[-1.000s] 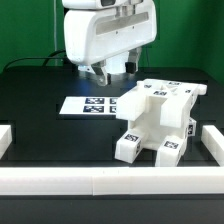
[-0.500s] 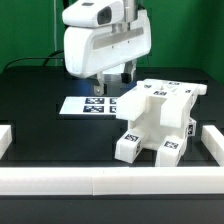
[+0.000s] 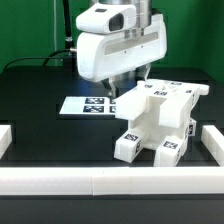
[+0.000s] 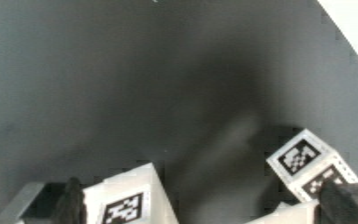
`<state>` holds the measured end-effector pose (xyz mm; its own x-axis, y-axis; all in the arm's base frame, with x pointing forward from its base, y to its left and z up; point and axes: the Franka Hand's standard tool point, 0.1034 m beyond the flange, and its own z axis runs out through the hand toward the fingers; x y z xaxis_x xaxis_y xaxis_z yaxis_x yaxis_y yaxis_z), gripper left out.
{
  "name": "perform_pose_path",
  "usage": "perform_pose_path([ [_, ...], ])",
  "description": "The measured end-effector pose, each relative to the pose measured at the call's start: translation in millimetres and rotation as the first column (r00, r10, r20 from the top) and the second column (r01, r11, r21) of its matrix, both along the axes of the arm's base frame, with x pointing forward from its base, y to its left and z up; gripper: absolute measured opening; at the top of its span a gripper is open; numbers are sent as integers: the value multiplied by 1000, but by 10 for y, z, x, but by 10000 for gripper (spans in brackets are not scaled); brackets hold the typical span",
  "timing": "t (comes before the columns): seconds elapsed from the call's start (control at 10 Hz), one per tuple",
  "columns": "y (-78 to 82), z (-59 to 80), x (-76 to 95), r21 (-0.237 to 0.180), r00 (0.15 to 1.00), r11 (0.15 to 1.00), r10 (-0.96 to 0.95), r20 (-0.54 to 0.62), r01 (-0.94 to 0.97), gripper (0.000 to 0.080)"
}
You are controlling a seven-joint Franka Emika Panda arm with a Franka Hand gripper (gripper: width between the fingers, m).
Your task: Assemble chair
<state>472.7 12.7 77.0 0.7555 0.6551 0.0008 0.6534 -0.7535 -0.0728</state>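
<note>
Stiffness seems likely in the chunky white plastic chair (image 3: 155, 115): light, slick, best pinched across a narrow block. The tool (image 3: 124, 78) hangs released and empty over its far side.

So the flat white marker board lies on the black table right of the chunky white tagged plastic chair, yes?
No: the marker board lies on the black table to the exterior view's left of the chair, not its right.

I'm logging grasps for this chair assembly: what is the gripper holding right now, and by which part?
Nothing is held: the gripper is open near the chair, with no part between its fingers.
</note>
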Motion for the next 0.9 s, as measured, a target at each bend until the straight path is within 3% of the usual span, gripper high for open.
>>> perform_pose_path([
  [0.5, -10, -11, 11, -2, 1000, 1000, -9, -2, 9, 649],
  [0.7, 152, -63, -31, -4, 997, 997, -75, -16, 75, 649],
  [0.9, 289, -56, 48, -6, 994, 994, -107, -14, 107, 649],
])
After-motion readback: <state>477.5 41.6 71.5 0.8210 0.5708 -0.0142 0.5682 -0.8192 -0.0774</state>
